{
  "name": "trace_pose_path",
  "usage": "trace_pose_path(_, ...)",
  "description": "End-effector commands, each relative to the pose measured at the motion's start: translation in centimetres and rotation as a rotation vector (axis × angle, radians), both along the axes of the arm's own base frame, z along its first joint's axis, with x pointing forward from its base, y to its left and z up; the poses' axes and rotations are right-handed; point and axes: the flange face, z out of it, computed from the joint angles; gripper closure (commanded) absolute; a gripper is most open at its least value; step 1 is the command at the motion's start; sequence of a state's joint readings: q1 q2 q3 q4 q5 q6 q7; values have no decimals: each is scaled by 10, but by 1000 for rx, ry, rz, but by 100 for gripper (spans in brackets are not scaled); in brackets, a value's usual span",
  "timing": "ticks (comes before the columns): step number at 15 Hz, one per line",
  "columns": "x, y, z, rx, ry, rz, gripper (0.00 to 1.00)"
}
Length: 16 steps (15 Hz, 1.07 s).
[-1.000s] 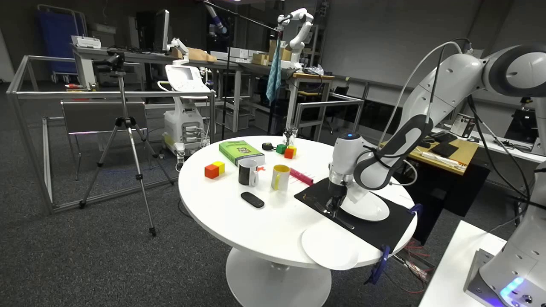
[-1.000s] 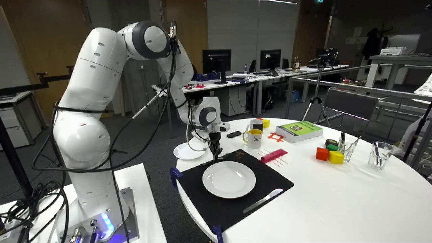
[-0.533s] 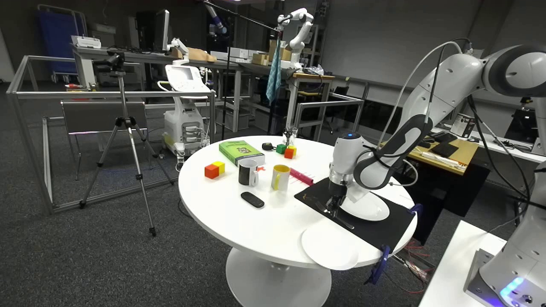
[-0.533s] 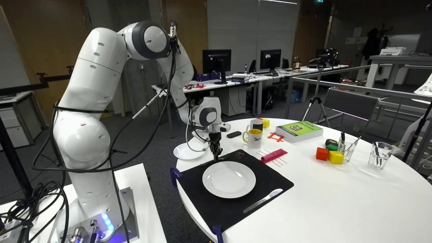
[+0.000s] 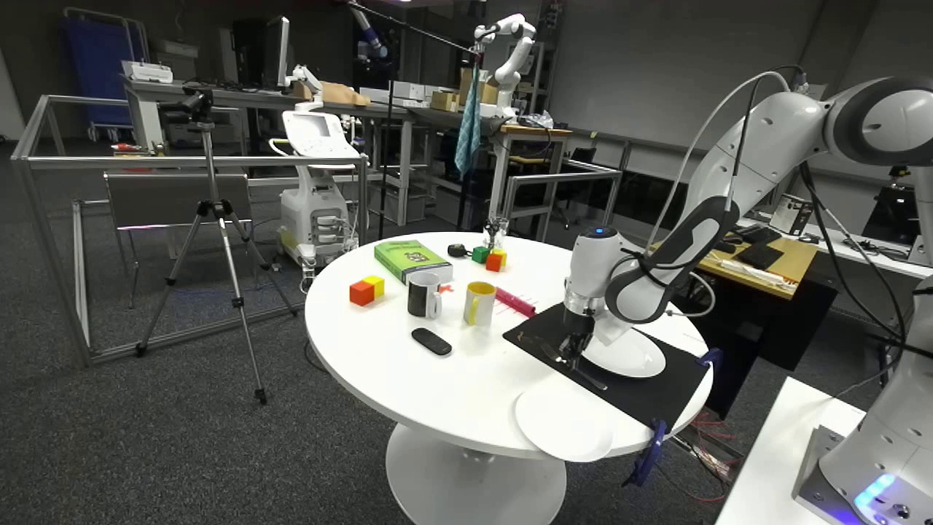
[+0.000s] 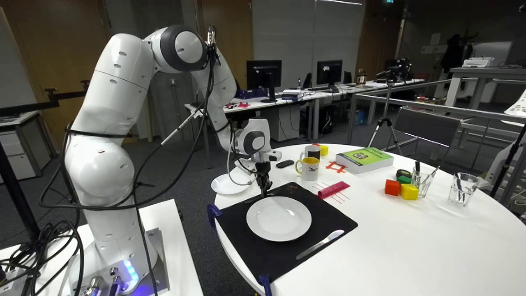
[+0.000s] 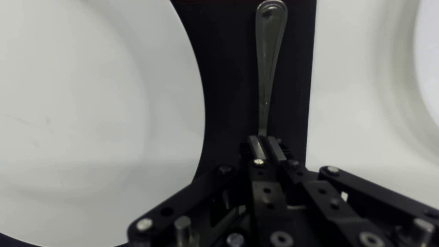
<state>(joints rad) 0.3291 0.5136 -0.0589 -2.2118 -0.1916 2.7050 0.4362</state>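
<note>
The claw [image 7: 263,138] is closed on the fork [image 7: 267,61], its 2 fingertips pinching the thin neck. The fork sits straight below the wrist, in the strip of black mat [image 6: 324,211] between the plate [image 6: 279,218] and the mat's edge; whether it touches the mat or hangs just above, I cannot tell.

Its long axis runs roughly parallel to that edge. In an exterior view the tines [image 5: 551,354] lie to the far left of the claw and the handle [image 5: 592,381] comes out to the near right, with the grip between the 2. In the wrist view the plate is just left of the fork, and the 2nd plate [image 5: 563,423] is to the right, off the mat.

In an exterior view a knife [image 6: 320,244] lies on the mat at the near right, across the plate from the fork.

In both exterior views 2 mugs stand upright on the far side: the black mug [image 5: 421,300] and the yellow-lined mug [image 5: 474,297]. Their contents do not show. Farther right in an exterior view, the left glass [image 6: 424,189] holds slim items [image 6: 417,167] too small to name, with blocks [image 6: 392,187] close by. The right glass [image 6: 466,195] appears to hold a thin dark object.
</note>
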Motion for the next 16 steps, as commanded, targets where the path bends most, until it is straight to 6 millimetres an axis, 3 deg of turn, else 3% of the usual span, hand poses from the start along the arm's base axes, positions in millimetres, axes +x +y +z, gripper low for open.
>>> trace_pose_path(1, -8, -6, 2, -20, -6, 32, 68)
trace_pose_path(10, -7, -2, 4, -11, -9, 53, 1)
trace_pose_path(16, -6, 7, 15, -12, -27, 92, 0)
